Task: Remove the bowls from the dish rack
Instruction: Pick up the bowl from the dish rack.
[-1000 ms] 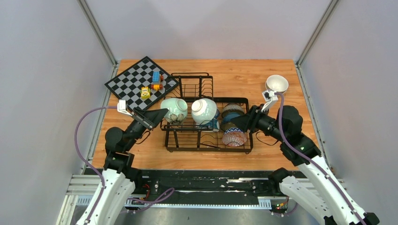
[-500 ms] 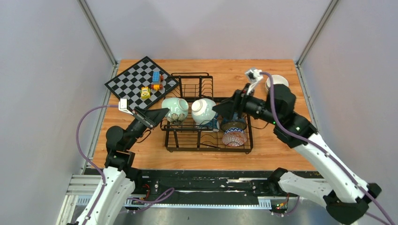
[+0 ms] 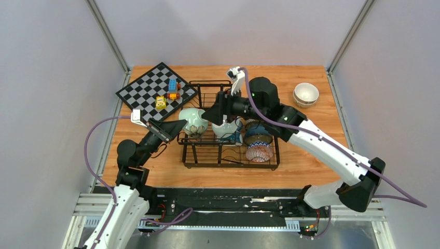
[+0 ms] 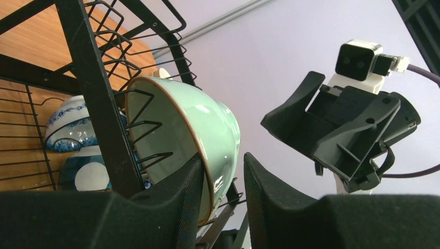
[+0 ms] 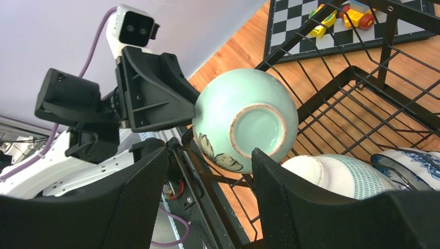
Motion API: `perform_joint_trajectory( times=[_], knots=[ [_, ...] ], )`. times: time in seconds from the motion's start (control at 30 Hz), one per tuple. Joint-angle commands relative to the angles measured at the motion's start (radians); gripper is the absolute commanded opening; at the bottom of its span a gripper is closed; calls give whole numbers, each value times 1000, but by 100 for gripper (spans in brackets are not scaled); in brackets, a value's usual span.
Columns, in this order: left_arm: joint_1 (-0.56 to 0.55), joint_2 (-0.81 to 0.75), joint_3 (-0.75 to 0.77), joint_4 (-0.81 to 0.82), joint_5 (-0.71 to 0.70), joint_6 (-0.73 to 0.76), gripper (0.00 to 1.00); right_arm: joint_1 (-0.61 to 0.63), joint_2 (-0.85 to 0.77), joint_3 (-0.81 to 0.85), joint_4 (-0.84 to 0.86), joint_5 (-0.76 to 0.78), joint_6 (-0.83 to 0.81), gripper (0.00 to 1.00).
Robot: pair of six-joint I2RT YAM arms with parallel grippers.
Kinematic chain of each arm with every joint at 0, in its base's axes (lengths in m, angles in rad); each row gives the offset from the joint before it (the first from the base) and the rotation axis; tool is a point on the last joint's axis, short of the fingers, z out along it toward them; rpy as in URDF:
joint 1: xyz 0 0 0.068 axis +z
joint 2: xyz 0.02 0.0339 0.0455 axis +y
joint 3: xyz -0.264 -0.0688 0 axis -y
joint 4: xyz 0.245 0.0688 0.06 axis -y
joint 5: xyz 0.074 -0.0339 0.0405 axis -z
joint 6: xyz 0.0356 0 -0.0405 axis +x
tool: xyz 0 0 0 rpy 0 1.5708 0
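- The dish rack (image 4: 98, 109) sits in the middle of the table (image 3: 290, 75), and a mint green bowl (image 3: 194, 120) stands on edge at its left end.
- The left gripper (image 4: 223, 174) straddles that bowl's rim with its jaws narrow. I can't tell whether they actually pinch it.
- The right gripper (image 5: 207, 161) hovers over the rack beside that bowl, jaws wide, holding nothing.
- Cream bowls (image 3: 305, 94) are stacked near the table's far right corner.

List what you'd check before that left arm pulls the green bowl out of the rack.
1. Rim of the green bowl sits between the left gripper fingers: ok.
2. Grip closed tight: cannot tell.
3. Bowl free of the dish rack divider wires: not ok, wires reach inside it.
4. Path clear of the right gripper: cannot tell; it hangs open close beside the bowl.
5. Bare table for setting down: ok.
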Motion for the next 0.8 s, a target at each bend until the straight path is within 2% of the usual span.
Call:
perform_joint_trajectory(
  times=[0.0,0.27,0.5,0.6,0.77],
  knots=[
    [7,-2,7,50,9,14,37,18,40,37,16,28,-8,63],
    [7,32,9,102,21,-2,40,28,139,91,-4,7,3,61],
    [7,94,22,183,52,-15,41,28,197,123,-9,-35,38,51],
    [7,112,22,221,57,-26,40,29,207,120,-7,-41,51,45],
    [7,138,29,260,64,-32,35,28,216,108,19,-68,82,42]
  ],
)
